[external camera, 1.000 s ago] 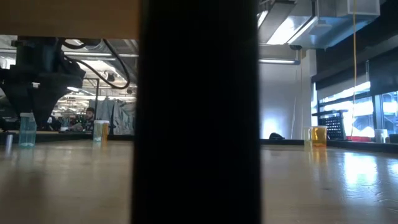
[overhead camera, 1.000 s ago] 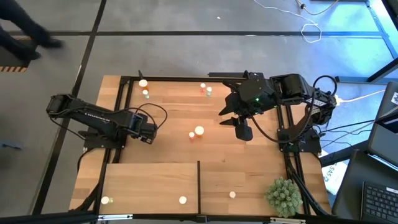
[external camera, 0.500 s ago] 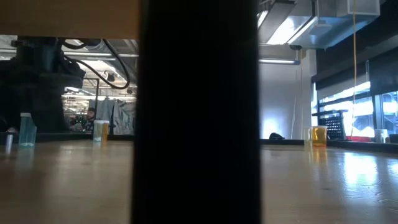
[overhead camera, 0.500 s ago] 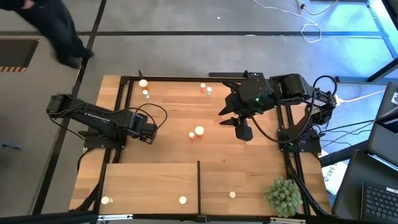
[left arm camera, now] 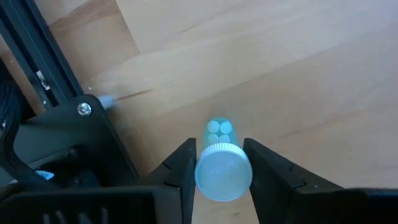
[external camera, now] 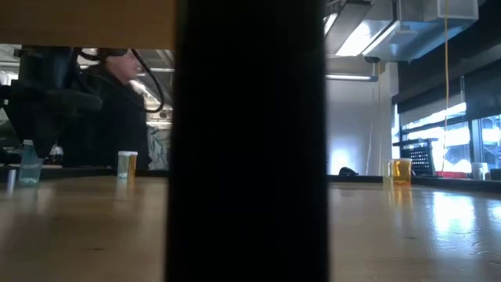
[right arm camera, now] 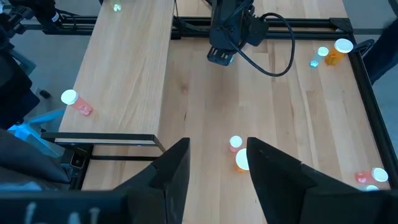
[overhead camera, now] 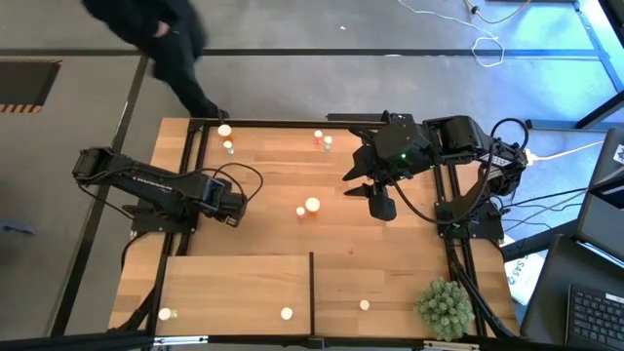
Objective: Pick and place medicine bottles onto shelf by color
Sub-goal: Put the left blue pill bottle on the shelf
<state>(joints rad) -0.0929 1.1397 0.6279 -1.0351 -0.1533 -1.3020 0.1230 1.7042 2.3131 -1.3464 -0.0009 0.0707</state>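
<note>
At the left middle of the high view, the left gripper [left arm camera: 217, 171] pinched a bluish white-capped bottle [left arm camera: 221, 163], while the right gripper [right arm camera: 217, 163] hung spread mid-table.

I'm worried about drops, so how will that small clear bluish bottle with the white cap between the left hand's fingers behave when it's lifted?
The small clear bluish bottle with the white cap looks rigid, probably light plastic. Its smooth round body may slip or twist between the left hand fingers, and would likely roll if dropped.
</note>
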